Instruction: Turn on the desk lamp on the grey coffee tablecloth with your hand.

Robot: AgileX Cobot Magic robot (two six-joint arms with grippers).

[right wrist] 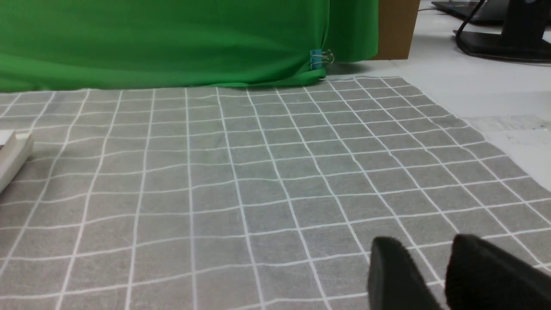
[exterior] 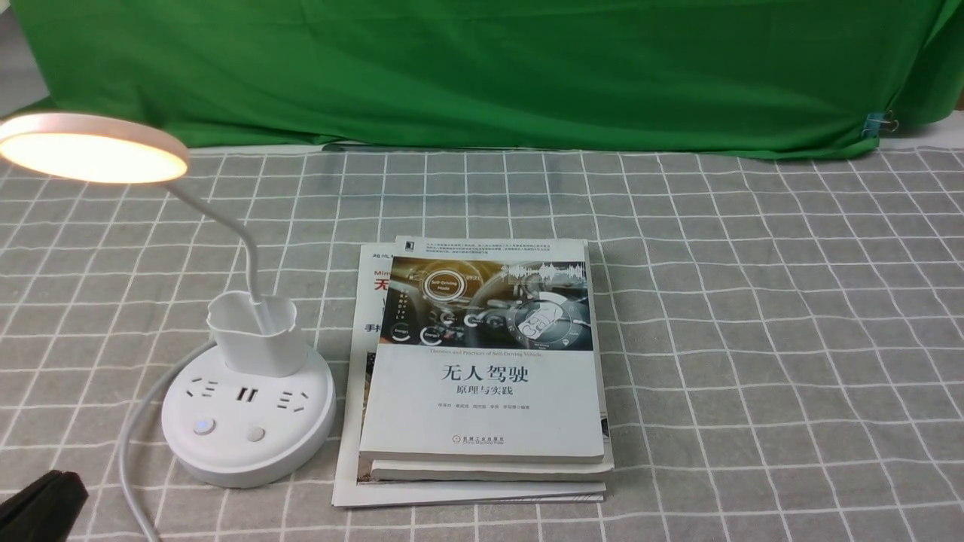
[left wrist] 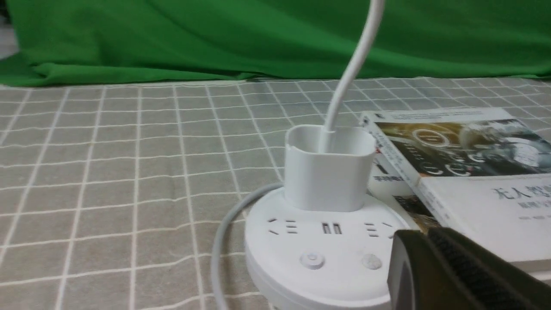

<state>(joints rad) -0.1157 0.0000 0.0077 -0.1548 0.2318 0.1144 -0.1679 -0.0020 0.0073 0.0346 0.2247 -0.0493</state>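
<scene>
The white desk lamp (exterior: pixel 248 421) stands on the grey coffee tablecloth (exterior: pixel 753 339) at the left. Its round disc head (exterior: pixel 90 147) glows warm and lit. Two buttons (exterior: pixel 203 427) sit on the front of its round base. My left gripper (exterior: pixel 38 504), dark and shut on nothing, is at the near left corner, apart from the base. In the left wrist view the gripper (left wrist: pixel 424 232) hovers just beside the lamp base (left wrist: pixel 318 258), near the button (left wrist: pixel 371 261) closest to it. My right gripper (right wrist: pixel 424 245) is open and empty over bare cloth (right wrist: pixel 258 172).
A stack of books (exterior: pixel 482 376) lies right beside the lamp base; it also shows in the left wrist view (left wrist: pixel 473 172). The lamp's white cord (exterior: pixel 139 421) curves off the near edge. A green backdrop cloth (exterior: pixel 482 68) with a blue clip (exterior: pixel 874 123) hangs behind.
</scene>
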